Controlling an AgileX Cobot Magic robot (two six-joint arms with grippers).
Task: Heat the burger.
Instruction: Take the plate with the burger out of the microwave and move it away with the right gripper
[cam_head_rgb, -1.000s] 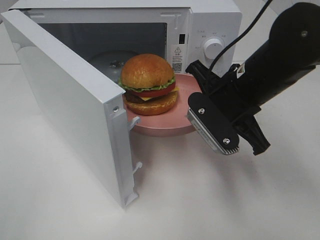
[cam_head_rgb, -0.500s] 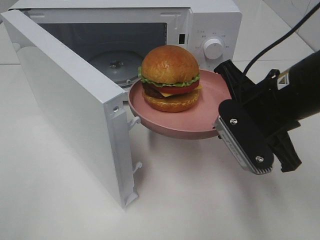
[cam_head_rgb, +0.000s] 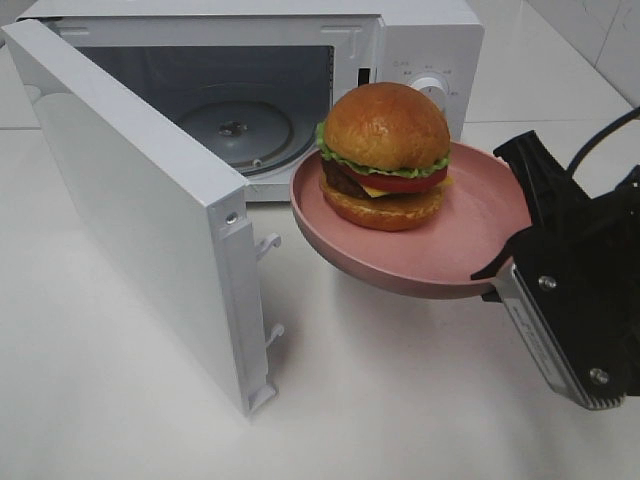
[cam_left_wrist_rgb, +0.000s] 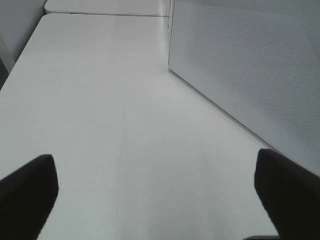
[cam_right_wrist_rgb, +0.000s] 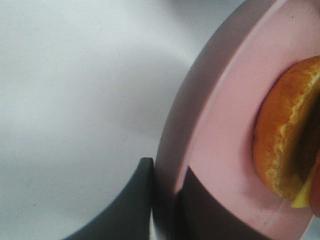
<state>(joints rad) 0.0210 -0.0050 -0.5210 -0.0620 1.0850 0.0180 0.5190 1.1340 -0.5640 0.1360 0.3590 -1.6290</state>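
The burger (cam_head_rgb: 385, 157) sits on a round pink plate (cam_head_rgb: 470, 255), and the plate hangs in the air in front of the microwave (cam_head_rgb: 420, 40), above the white table (cam_head_rgb: 400, 400), tilted slightly. The burger rests toward the side of the plate nearer the microwave, away from the rim that is gripped. Its domed bun stands upright, with lettuce, tomato, cheese and a dark patty showing below it.

The right gripper (cam_head_rgb: 510, 262) is clamped on the plate's rim at the side farthest from the microwave. In the right wrist view the two dark fingers (cam_right_wrist_rgb: 135, 200) pinch the rim of the plate (cam_right_wrist_rgb: 220, 125), one on the underside and one on the inner face, and the lower bun of the burger (cam_right_wrist_rgb: 285, 145) lies just beyond them, not touching them.

The microwave door (cam_head_rgb: 140, 200) stands wide open to the left, and the glass turntable (cam_head_rgb: 235, 130) inside is bare. The burger and plate are outside the chamber, in front of the control panel with its white knob (cam_head_rgb: 437, 88).

The left gripper (cam_left_wrist_rgb: 155, 195) does not show in the high view. Its wrist view shows its two dark fingertips (cam_left_wrist_rgb: 27, 187) spread wide apart over the table, with nothing between them, and the perforated face of the door (cam_left_wrist_rgb: 250, 65) beside it.
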